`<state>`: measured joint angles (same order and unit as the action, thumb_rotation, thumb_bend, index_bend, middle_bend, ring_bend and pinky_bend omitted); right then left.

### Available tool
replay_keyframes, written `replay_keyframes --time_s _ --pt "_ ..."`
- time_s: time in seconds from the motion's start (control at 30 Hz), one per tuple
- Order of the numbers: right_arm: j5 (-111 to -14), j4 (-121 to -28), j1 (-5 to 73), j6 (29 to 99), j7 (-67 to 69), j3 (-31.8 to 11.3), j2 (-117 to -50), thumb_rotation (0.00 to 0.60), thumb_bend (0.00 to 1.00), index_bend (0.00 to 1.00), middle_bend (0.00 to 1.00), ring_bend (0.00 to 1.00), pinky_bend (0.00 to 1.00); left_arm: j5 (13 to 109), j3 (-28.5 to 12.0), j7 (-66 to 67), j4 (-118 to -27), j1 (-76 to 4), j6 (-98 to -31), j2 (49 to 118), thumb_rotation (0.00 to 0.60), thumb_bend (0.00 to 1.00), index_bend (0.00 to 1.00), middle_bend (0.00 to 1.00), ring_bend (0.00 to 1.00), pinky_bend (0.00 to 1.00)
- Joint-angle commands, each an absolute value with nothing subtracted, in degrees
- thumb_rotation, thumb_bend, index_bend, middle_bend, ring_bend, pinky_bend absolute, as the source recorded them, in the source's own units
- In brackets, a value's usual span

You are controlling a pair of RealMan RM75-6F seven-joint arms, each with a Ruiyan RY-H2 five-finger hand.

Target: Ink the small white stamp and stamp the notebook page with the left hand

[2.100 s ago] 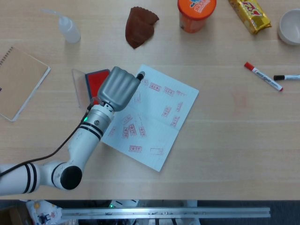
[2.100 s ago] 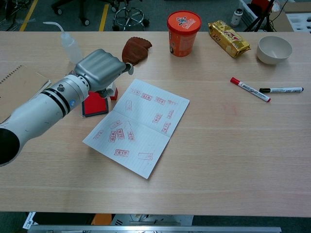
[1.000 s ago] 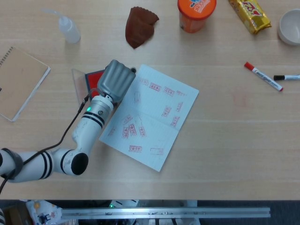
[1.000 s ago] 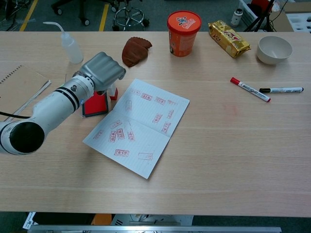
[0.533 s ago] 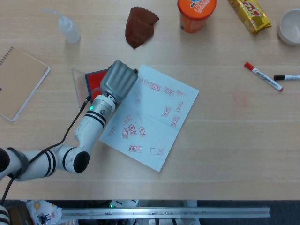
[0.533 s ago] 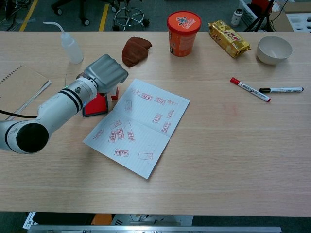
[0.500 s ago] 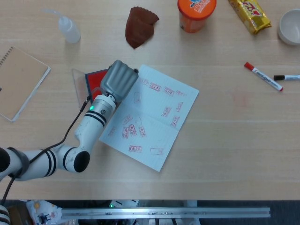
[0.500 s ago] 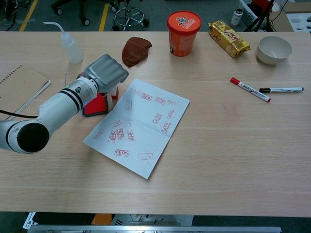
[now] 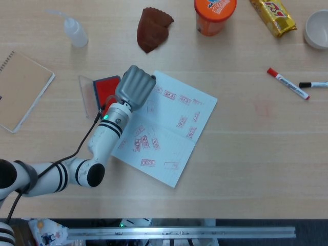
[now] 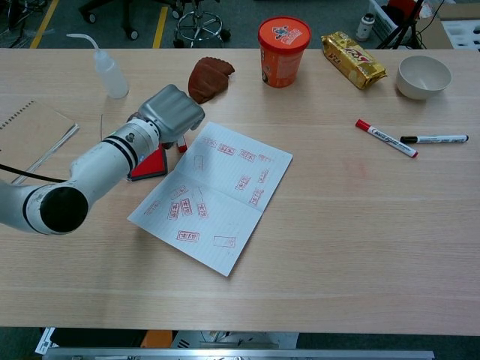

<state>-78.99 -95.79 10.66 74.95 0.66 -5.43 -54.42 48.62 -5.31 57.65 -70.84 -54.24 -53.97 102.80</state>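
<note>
While the left hand is curled over the page's left edge, its fingers are folded inward; whether the small white stamp is held cannot be told, as it is partly hidden. The red ink pad lies just left of the fingers, the stamped notebook page beneath and to their right on the table.

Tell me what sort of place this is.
Probably a lab or workshop test bench. A long wooden table holds mixed props: a squeeze bottle, markers, snacks. Office chair wheels and yellow floor tape show behind it.
</note>
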Motion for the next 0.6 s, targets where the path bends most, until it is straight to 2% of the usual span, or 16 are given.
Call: replay_keyframes --time_s 0.03,0.3,0.6 --pt "-79.0 -95.6 10.6 74.9 0.8 -5.4 -54.5 0.6 0.07 0.43 0.51 0.41 0.51 48.7 -5.1 58.3 -71.0 -54.4 -54.5 102.6 0.6 0.27 0.4 0.99 1.0 1.0" --pt "-79.3 -94.9 10.6 74.7 1.6 -5.3 -54.7 0.6 0.07 0.43 0.51 0.41 0.51 49.1 -4.0 58.8 -72.9 -53.8 -55.5 100.4 0.6 0.27 0.4 0.99 1.0 1.0" --pt "-79.3 -95.3 10.0 75.5 1.5 -5.2 -54.4 0.6 0.07 0.43 0.51 0.41 0.51 50.6 -4.0 55.8 -69.6 -53.9 -53.6 101.6 0.6 0.27 0.4 0.98 1.0 1.0"
